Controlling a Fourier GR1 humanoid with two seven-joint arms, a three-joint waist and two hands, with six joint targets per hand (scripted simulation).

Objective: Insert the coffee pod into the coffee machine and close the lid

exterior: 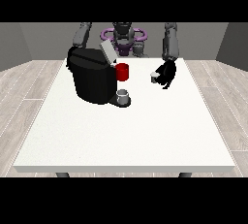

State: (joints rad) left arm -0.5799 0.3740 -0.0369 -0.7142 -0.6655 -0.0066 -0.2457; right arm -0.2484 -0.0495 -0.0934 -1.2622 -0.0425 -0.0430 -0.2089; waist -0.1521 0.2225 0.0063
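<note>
A black coffee machine (92, 79) stands on the white table (126, 131) at the left of the middle. Its grey lid (107, 51) is tilted up and open. A red part (122, 72) shows at its front, and a small grey cup (123, 95) sits on its drip tray. The hand at the view's right (166, 73) hangs above the table to the right of the machine, fingers curled round a small light coffee pod (154, 76). The arm at the view's left goes down behind the machine, and its hand is hidden.
The robot's torso (123, 36) with a purple ring stands behind the far edge of the table. Grey walls and a wooden floor surround the table.
</note>
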